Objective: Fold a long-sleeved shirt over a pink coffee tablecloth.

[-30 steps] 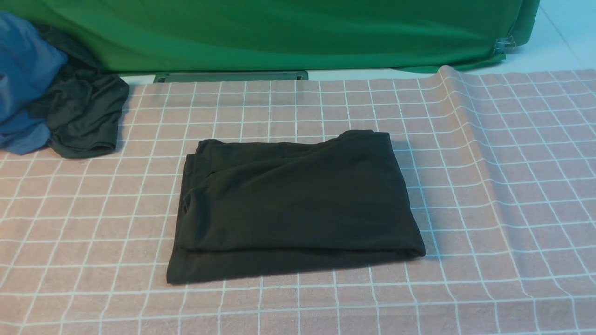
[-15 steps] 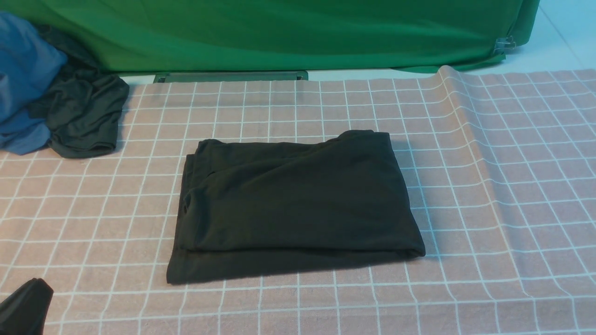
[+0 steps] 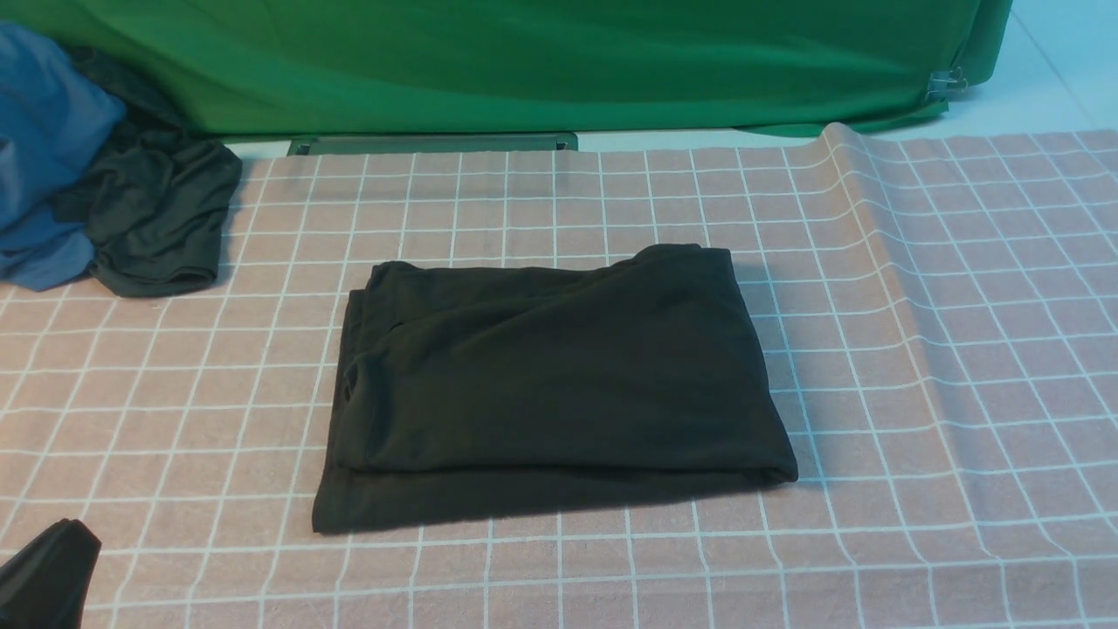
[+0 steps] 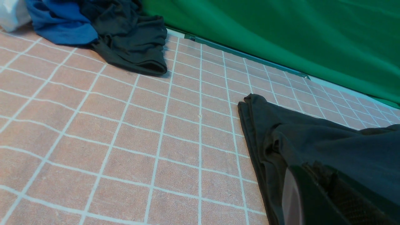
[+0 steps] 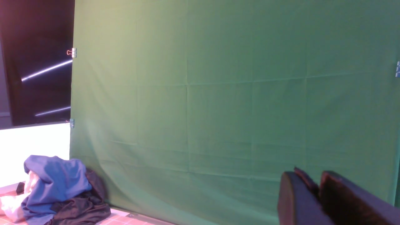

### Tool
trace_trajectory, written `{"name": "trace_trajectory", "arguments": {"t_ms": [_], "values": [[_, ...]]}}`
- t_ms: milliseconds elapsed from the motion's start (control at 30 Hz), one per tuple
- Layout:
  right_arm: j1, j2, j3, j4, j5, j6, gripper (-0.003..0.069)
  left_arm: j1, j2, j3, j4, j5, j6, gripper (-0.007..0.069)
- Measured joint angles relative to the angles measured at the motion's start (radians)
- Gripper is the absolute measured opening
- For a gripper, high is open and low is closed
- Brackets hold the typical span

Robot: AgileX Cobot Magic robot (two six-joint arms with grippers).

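Shirt (image 3: 550, 384) is lying folded mid-tablecloth (image 3: 917, 367), finished by my reckoning, so the clenched left tool (image 4: 315, 200) is hanging empty beside it, right tool (image 5: 315, 200) empty, jaws barely parted.

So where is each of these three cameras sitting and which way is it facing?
Front: between the arms, facing forward over the folded long-sleeved shirt on the pink coffee tablecloth; left gripper at the corner.
Left wrist: low, facing the shirt's edge; its fingers show.
Right wrist: raised, facing the green cloth; right gripper shows.
All three share the blue garment.
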Motion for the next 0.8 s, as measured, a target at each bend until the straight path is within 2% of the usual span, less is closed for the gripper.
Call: {"name": "trace_trajectory", "arguments": {"t_ms": [800], "values": [[0.000, 0.000, 0.000, 0.001, 0.001, 0.000, 0.0164, 0.000, 0.000, 0.000, 0.000, -0.002, -0.001, 0.0013]]}}
